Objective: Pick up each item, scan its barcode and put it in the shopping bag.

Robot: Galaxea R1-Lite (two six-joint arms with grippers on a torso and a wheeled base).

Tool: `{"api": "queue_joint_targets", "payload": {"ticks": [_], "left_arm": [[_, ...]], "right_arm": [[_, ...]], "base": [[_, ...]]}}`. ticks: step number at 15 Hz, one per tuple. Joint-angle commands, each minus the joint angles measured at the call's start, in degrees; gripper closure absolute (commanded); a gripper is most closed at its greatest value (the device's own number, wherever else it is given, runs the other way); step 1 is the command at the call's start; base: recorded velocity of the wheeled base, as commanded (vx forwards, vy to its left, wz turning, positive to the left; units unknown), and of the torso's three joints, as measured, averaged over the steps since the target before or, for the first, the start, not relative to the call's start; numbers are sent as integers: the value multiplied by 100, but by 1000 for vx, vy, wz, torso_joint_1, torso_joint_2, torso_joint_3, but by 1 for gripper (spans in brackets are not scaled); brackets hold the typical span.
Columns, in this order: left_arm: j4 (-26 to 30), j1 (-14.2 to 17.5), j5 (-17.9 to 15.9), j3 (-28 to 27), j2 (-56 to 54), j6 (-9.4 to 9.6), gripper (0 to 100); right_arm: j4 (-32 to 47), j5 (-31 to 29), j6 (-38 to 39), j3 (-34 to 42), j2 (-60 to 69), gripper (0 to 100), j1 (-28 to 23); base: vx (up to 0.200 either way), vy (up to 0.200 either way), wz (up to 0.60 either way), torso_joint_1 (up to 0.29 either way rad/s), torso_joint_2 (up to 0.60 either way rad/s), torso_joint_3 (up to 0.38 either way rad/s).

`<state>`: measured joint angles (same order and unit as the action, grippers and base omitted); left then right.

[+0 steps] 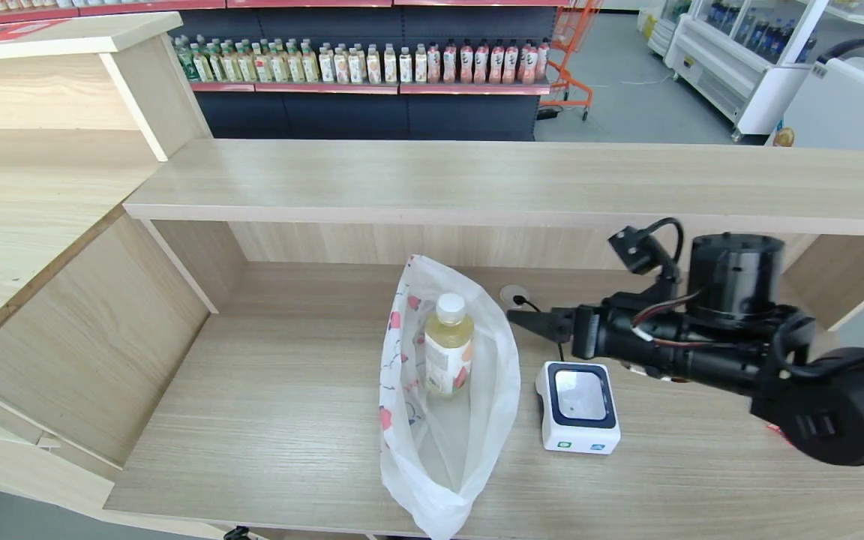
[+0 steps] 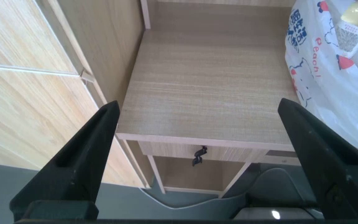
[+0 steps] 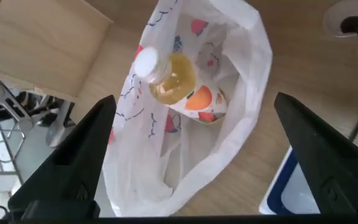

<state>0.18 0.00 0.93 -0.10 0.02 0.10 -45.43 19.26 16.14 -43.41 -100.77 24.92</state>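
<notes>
Since the clear plastic bottle of yellow drink (image 1: 448,346) already stands inside the translucent white patterned shopping bag (image 1: 501,375), left of the white box scanner (image 1: 579,406), we judge that item done; our right gripper (image 1: 531,321) and left gripper (image 2: 199,111) hang open, empty.

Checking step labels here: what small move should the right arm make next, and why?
Likely pull the right gripper back, away from the bag. The bottle already stands inside the bag, and the gripper's fingers are spread wide with nothing between them, so this item looks finished.
</notes>
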Motion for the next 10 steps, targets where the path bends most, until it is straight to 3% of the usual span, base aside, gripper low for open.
{"api": "queue_joint_targets", "payload": {"ticks": [1, 6, 10], "left_arm": [[-1, 0, 4, 10, -2, -1, 0], [-1, 0, 4, 10, -2, -1, 0], [-1, 0, 4, 1, -2, -1, 0]], "right_arm": [[659, -133, 434, 404, 1463, 0, -585], [1555, -124, 759, 808, 2729, 0, -927], [2056, -124, 759, 799, 3037, 0, -1033]], "base": [[0, 0, 0, 0, 0, 0], [0, 0, 0, 0, 0, 0], [0, 0, 0, 0, 0, 0]]}}
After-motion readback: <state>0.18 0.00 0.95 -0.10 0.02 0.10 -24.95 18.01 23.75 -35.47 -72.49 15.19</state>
